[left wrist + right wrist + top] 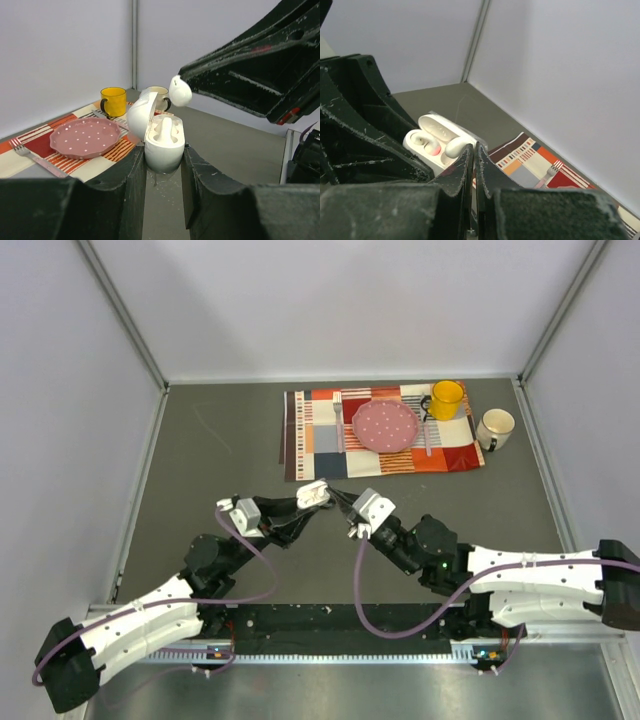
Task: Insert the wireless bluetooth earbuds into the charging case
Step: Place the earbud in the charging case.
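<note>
The white charging case stands upright between the fingers of my left gripper, which is shut on its lower body. Its lid is swung open to the left. My right gripper is shut, pinching a white earbud at its fingertips. That earbud hangs just above the case's open top, slightly right of it. In the right wrist view the case lies just beyond the fingertips, with a pinkish spot in one slot. From above, both grippers meet at the case in mid-table.
A patterned placemat lies just beyond the grippers. On it are a pink dotted plate, a fork and a yellow mug. A white mug stands off its right edge. Walls enclose the table.
</note>
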